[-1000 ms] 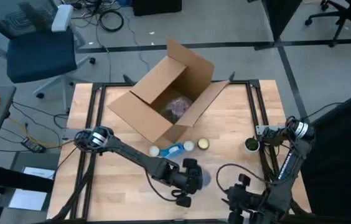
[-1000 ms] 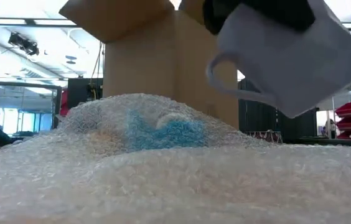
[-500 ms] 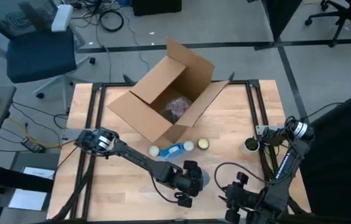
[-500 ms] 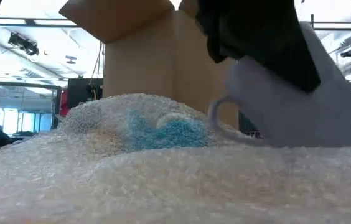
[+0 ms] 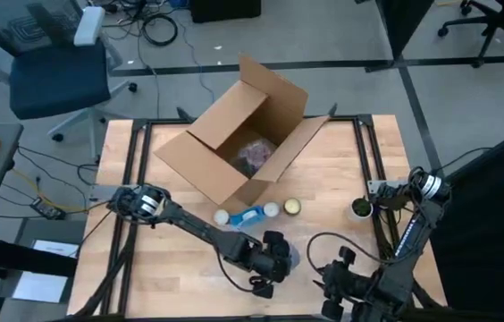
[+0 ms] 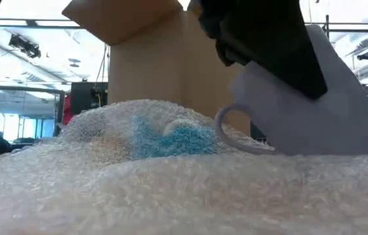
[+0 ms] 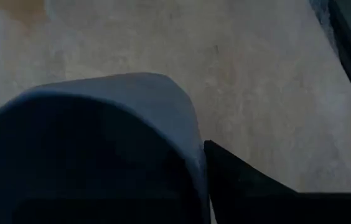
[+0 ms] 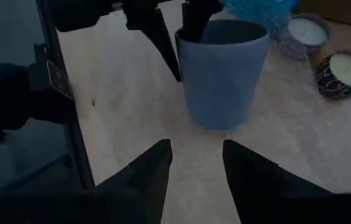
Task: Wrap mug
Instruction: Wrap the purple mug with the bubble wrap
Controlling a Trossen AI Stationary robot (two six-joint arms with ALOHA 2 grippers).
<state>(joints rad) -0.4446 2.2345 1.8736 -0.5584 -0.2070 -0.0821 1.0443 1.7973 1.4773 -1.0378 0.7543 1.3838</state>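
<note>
— One second on: lowering the mug out of a tilted hover and settling it at a tilt on the bubble wrap, near the worktop's front edge.
— Meaning placing nearly done, wrapping not yet begun. Releasing yet?
— Not yet. Still clamping the rim with the left tool; holding the right tool just beside, fingers apart.
— Looking how?
— Tilted, showing plain pale-blue walls, an open mouth and a loop handle.
</note>
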